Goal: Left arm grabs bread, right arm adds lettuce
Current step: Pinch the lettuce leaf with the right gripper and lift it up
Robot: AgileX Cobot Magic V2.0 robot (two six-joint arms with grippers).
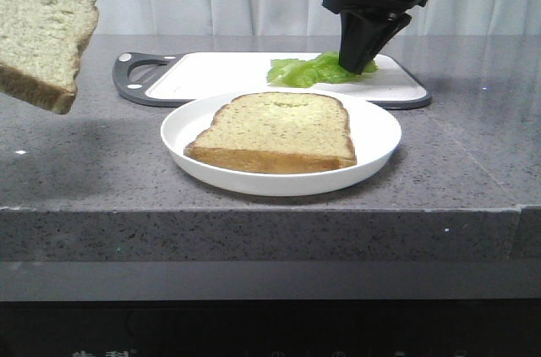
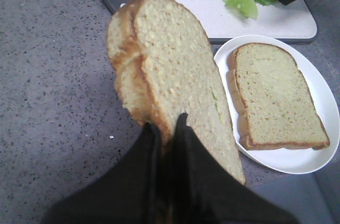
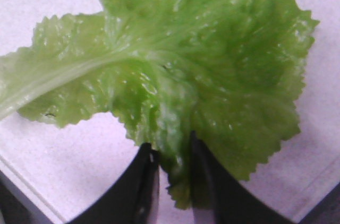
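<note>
A: Nearest us, the left pincer (image 2: 166, 128) is clamping the bread (image 2: 170, 75) by its left edge, holding the slice tilted in the air off to the left of the plate (image 1: 177, 133).

B: Thick slice, brown crust, pale speckled face. And a second slice (image 1: 279, 130) is lying flat on that white plate, on the grey worktop (image 1: 456, 162).

A: Further back, the right pincer (image 3: 172, 155) is pinching the lettuce (image 3: 175, 65) at its ruffled edge, fingers narrow on the leaf.

B: The leaf is looking bright green, crinkly, glossy, with a pale rib, and it seems to be lying on the white cutting board (image 1: 228, 74) behind the plate.

A: So I'm judging the lettuce step is underway. Next calls for lifting the leaf and carrying it forward over the plated slice
</note>
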